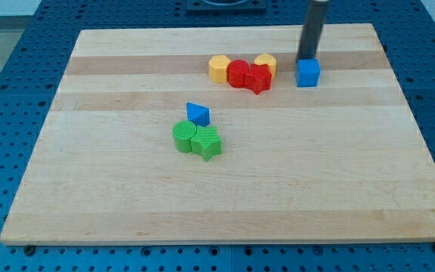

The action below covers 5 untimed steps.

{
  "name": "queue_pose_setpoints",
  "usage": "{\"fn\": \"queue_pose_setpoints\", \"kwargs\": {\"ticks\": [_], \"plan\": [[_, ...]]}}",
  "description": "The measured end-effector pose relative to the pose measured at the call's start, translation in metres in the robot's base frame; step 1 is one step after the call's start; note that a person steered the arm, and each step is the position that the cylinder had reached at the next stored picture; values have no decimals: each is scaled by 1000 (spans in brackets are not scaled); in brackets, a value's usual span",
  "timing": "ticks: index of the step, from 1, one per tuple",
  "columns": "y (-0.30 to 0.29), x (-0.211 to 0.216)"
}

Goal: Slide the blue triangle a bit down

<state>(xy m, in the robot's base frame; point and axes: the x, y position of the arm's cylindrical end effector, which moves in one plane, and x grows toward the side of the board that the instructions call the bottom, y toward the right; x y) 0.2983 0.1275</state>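
Observation:
The blue triangle [198, 114] lies near the middle of the wooden board [112, 189], just above two green blocks. My rod comes down from the view's top right, and my tip [306, 59] stands just behind the top edge of a blue cube [307, 73]. The tip is far to the upper right of the blue triangle. The very end of the tip is partly hidden by the blue cube.
A green cylinder [184, 137] and a green star [208, 142] touch each other right below the triangle. A yellow hexagon [219, 68], a red cylinder [238, 73], a red star [259, 78] and a yellow block [266, 62] cluster at the top middle.

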Motion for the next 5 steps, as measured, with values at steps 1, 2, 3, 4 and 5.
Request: {"fn": "queue_pose_setpoints", "kwargs": {"ticks": [1,2,3,4,5], "plan": [[-7,1],[4,15],[21,18],[30,26],[31,47]]}}
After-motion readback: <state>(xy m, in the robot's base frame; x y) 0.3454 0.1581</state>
